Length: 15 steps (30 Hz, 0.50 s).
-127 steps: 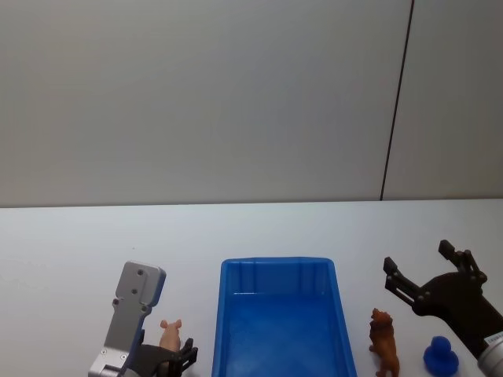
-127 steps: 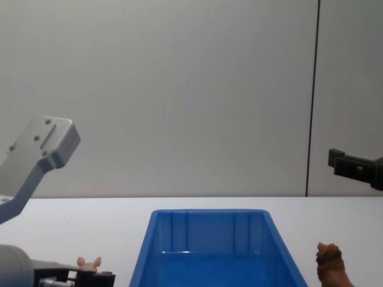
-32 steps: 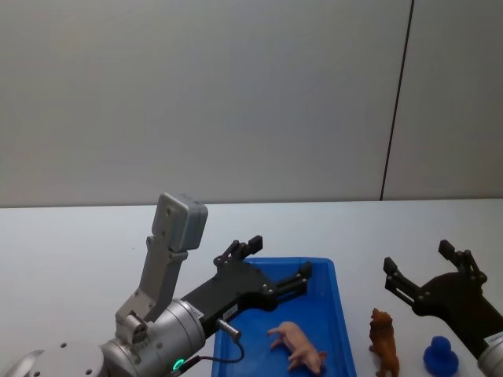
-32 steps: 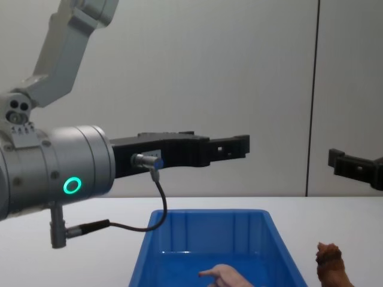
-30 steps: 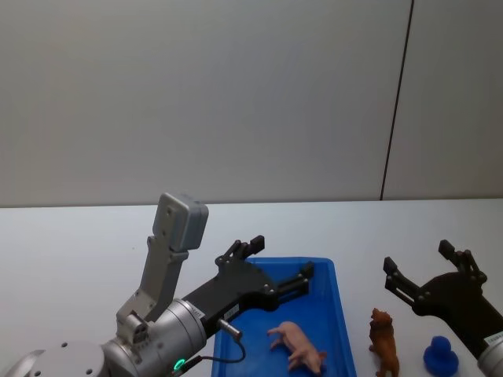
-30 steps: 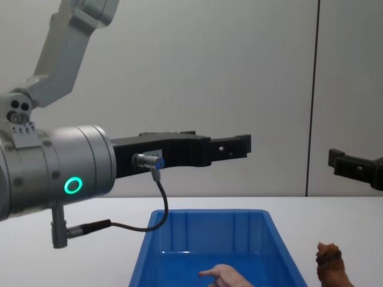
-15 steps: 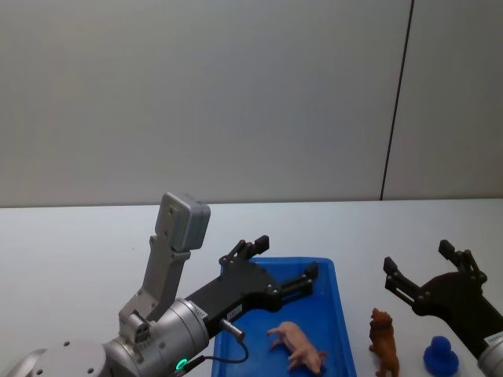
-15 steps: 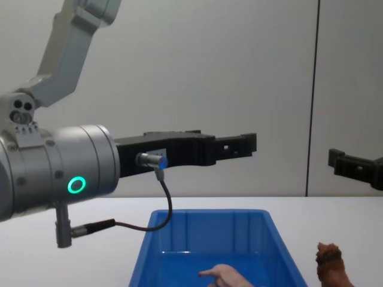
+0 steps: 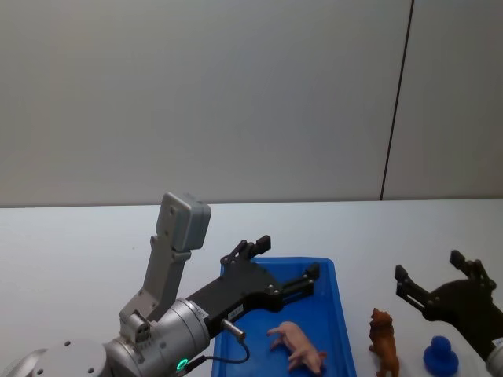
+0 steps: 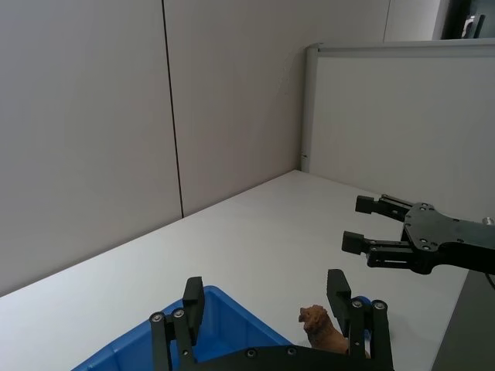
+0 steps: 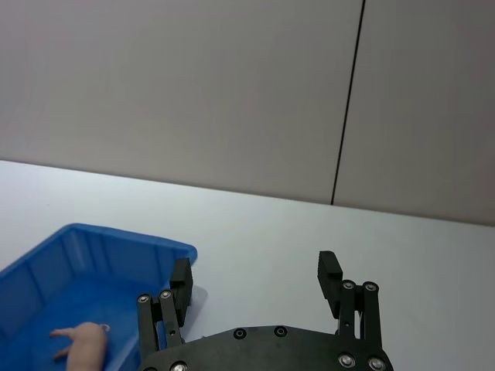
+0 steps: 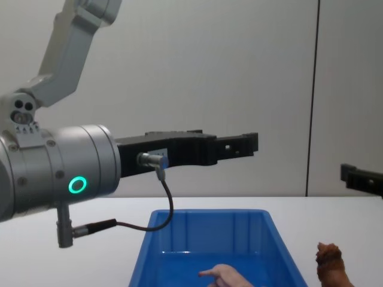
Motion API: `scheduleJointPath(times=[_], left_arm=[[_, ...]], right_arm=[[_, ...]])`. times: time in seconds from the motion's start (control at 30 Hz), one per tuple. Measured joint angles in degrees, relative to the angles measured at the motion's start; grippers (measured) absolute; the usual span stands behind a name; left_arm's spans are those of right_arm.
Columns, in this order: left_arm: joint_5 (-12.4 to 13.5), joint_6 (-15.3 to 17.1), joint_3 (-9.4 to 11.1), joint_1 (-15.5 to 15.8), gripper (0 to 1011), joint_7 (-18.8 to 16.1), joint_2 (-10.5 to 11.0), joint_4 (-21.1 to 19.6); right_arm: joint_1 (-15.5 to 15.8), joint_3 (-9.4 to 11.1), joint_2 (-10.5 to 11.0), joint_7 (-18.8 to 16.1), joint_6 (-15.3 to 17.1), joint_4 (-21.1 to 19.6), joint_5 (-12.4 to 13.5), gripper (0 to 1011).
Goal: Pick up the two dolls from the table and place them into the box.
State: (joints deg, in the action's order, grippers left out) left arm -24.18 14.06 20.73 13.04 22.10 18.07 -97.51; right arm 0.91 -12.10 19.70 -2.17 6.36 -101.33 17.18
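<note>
The smooth pale-pink pig doll [image 9: 297,345] is seen lying inside the bright blue rectangular plastic box [image 9: 334,310], beneath the left gripper [image 9: 287,258], whose fingers are held apart and empty. The shaggy reddish-brown four-legged doll [image 9: 383,343] stands on the plain white table [image 9: 78,251], just outside the box wall, below and box-ward of the right gripper [image 9: 428,265], likewise spread and empty. The right gripper is judged the nearer. The doll's long axis runs roughly along its reach, so the flanks could be straddled.
</note>
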Motion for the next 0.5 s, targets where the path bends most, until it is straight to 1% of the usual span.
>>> scheduleJointPath(times=[0.13,0.33,0.5], left_arm=[[0.0,0.0,0.0,0.0,1001,0.0,0.0,0.0],[0.0,0.0,0.0,0.0,1001,0.1,0.0,0.1],[0.0,0.0,0.0,0.0,1001,0.1,0.0,0.1]], right_arm=[[0.5,0.6,0.5,1.1,2.1,0.0,0.8,1001],[1.4,1.5,1.4,2.1,3.9,0.1,2.0,1001],[2.3,2.4,2.3,2.4,5.2,0.5,3.5,1001]])
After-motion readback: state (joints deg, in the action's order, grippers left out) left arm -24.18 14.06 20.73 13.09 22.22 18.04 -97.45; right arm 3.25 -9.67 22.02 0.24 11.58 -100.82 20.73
